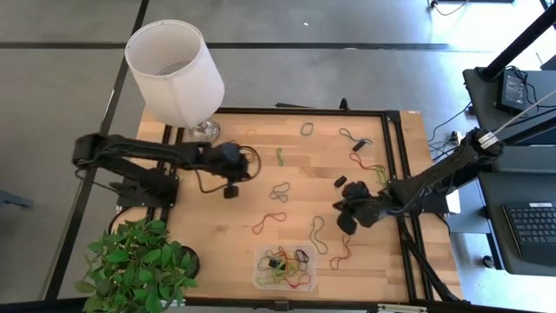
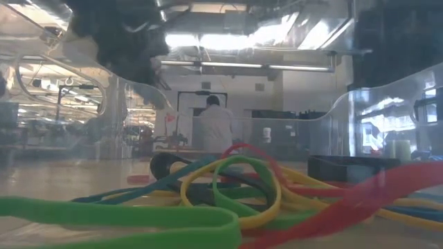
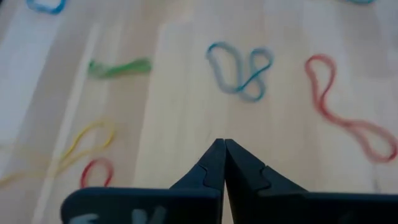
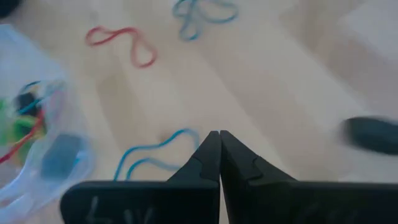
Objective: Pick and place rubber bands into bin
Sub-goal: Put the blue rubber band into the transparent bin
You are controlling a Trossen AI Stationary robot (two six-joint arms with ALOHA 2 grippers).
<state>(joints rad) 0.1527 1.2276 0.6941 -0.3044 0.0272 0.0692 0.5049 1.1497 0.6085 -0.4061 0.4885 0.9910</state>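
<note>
The clear bin (image 1: 282, 268) sits at the table's near edge, holding a tangle of red, green and yellow rubber bands (image 2: 228, 190). More bands lie loose on the wood: a green one (image 3: 118, 67), a blue-grey one (image 3: 239, 68) and a red one (image 3: 348, 106). My left gripper (image 3: 224, 146) is shut and hovers over bare wood near the table's middle (image 1: 230, 187). My right gripper (image 4: 216, 140) is shut, right of the bin (image 1: 347, 219). One end of a blue-grey band (image 4: 155, 155) lies well below its fingertips. My right gripper points down at the table with its shut fingertips well above the end (image 4: 189, 134) of the blue-grey band, which lies flat and slack on the wood. The fingers do not touch it.
A white-shaded lamp (image 1: 178, 69) stands at the far left corner and a potted plant (image 1: 139, 265) at the near left. Small black pieces (image 1: 340, 181) lie right of centre. A black frame (image 1: 395, 174) borders the table. A person (image 2: 214, 124) stands far off in the room.
</note>
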